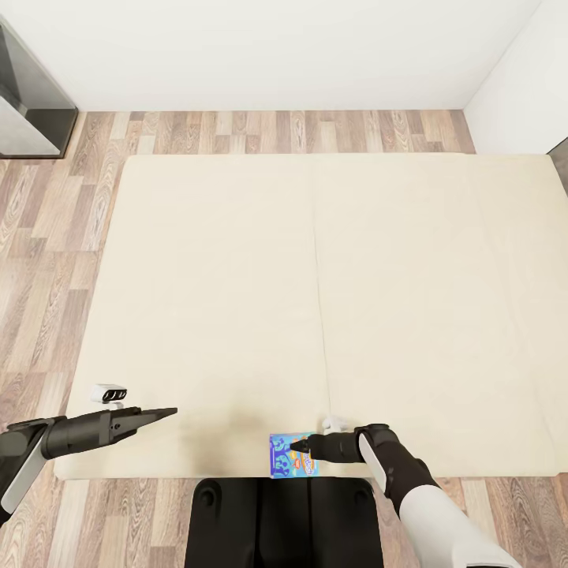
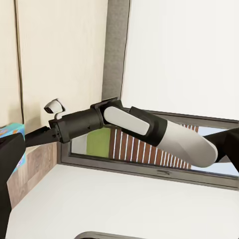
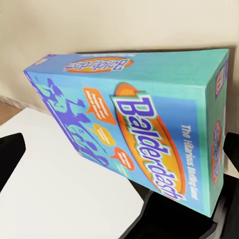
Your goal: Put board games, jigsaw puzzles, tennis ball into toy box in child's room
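Observation:
A blue board game (image 1: 285, 462) with orange marks lies at the near edge of the cream bed (image 1: 315, 276). My right gripper (image 1: 298, 447) reaches over it from the right. In the right wrist view the box (image 3: 124, 114), lettered "Balderdash", fills the space between the two dark fingers (image 3: 10, 152), which stand wide apart at either side. The gripper is open, and the left-hand finger is clear of the box. My left gripper (image 1: 167, 411) hovers open over the bed's near left part, holding nothing. A corner of the box (image 2: 10, 130) and my right arm (image 2: 149, 127) show in the left wrist view.
Wood-plank floor (image 1: 47, 260) surrounds the bed on the left and far sides. A dark glossy piece of furniture (image 1: 31, 102) stands at the far left by the white wall (image 1: 276, 47). My black base (image 1: 284, 521) sits against the bed's near edge.

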Available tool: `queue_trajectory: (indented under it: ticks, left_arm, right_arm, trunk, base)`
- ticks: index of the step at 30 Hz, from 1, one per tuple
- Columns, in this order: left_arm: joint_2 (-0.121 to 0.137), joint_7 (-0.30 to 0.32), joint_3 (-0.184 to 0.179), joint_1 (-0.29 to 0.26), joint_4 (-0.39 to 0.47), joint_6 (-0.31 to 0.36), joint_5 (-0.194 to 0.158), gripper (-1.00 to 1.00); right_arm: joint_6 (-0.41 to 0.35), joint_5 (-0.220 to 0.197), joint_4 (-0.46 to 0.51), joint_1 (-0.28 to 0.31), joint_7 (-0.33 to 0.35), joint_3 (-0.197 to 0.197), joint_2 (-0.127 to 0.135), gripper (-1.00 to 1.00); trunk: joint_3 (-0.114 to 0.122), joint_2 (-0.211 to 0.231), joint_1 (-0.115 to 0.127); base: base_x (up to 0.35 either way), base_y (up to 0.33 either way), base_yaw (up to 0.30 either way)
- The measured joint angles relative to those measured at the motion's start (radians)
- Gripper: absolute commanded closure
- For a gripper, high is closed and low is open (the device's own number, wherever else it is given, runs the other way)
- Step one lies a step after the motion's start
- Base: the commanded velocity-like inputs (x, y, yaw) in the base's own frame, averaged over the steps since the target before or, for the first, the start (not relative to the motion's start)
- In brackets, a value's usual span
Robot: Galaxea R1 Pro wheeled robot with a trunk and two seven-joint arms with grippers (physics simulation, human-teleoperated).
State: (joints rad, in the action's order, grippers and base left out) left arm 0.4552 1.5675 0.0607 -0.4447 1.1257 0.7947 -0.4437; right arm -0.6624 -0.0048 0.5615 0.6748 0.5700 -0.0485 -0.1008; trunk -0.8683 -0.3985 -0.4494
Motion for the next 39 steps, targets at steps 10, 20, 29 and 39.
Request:
queue_trajectory:
  ticks: [10,20,29,39]
  left_arm:
    - [0.0,0.0,0.001,0.0,0.0,0.0,0.001,-1.0]
    - [0.0,0.0,0.0,0.0,0.0,0.0,0.0,-1.0]
    - [0.0,0.0,0.0,0.0,0.0,0.0,-0.001,-1.0]
    - [0.0,0.0,0.0,0.0,0.0,0.0,-0.001,-1.0]
  right_arm:
    - [0.001,0.001,0.0,0.0,0.001,0.0,-0.001,-1.0]
    - [0.0,0.0,0.0,0.0,0.0,0.0,-0.001,-1.0]
    - [-0.005,0.001,0.0,0.0,0.001,0.0,0.0,-1.0]
    - [-0.007,0.001,0.0,0.0,0.001,0.0,-0.001,-1.0]
  trunk:
    - [0.0,0.0,0.0]
    - [0.0,0.0,0.0]
    - [0.0,0.0,0.0]
    - [0.0,0.0,0.0]
  base:
    - [0.0,0.175,0.0]
    - [0.0,0.177,0.0]
    - [0.0,0.006,0.0]
    - [0.0,0.014,0.0]
